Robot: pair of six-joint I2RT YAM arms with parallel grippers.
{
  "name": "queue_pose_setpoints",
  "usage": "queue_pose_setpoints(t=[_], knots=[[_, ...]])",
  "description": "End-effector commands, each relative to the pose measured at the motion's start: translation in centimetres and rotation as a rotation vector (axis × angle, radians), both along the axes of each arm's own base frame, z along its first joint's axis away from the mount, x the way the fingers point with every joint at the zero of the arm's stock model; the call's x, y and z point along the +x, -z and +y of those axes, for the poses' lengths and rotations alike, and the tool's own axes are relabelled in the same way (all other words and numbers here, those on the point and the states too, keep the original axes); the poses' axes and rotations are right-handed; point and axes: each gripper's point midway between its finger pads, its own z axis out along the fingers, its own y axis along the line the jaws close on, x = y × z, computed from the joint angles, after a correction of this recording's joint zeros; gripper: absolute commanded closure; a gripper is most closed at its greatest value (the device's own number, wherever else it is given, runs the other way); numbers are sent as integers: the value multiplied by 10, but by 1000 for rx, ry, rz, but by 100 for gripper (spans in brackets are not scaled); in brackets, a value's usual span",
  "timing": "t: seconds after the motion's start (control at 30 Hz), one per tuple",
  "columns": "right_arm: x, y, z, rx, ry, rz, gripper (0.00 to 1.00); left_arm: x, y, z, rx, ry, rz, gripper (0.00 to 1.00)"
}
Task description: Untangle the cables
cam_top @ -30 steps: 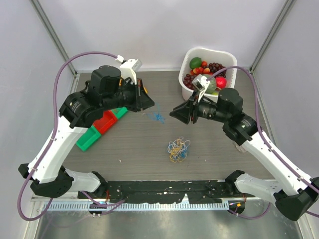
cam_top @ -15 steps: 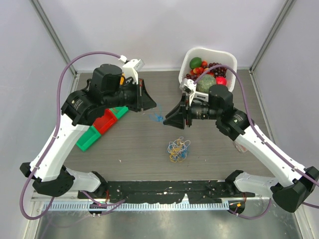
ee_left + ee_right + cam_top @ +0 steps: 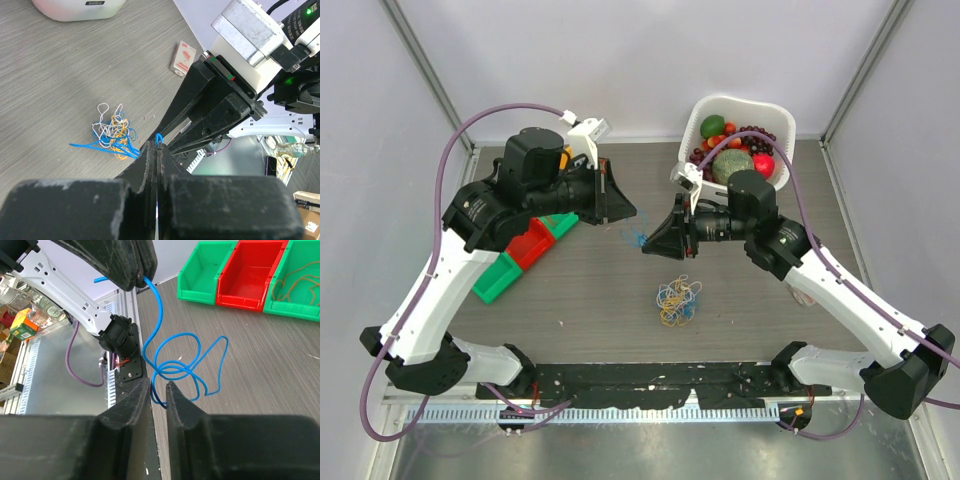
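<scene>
The blue cable (image 3: pixel 159 315) hangs from the left gripper (image 3: pixel 156 144), whose jaws are pressed together on its upper end, and coils in loops below. The right gripper (image 3: pixel 158 389), jaws narrowly apart, straddles one loop. The remaining cables (image 3: pixel 678 301) lie bunched on the desk (image 3: pixel 580 290), nearer the arm bases.
</scene>
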Motion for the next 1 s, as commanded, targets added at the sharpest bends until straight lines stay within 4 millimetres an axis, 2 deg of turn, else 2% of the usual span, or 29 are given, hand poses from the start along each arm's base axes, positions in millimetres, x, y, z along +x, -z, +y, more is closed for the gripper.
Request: queue_pose_setpoints(t=[0.0,0.13,0.2,0.3,0.33,0.47,0.6,0.67,0.8,0.97], knots=[[-2,-35,6,81,-17,-71,84,2,-14,-2,-38,17,-53,100],[0,-36,2,82,26,-64,99,6,-12,3,-28,-16,-59,100],[1,-36,-1,74,52,-56,99,12,-11,11,-11,-74,-66,100],[5,-33,-9,65,123,-40,99,31,-10,40,50,-263,-101,100],[3,-31,-12,65,139,-35,99,40,-10,56,79,-370,-117,100],[3,-15,-24,42,221,12,99,55,-14,109,149,-633,-179,100],[-1,0,-33,28,262,51,99,56,-26,135,166,-741,-232,100],[-4,1,-38,45,289,67,99,57,-30,146,180,-789,-253,100],[3,14,-51,28,392,89,99,56,-36,175,229,-909,-292,100],[9,34,-72,-50,515,118,99,51,-53,204,246,-1028,-357,100]])
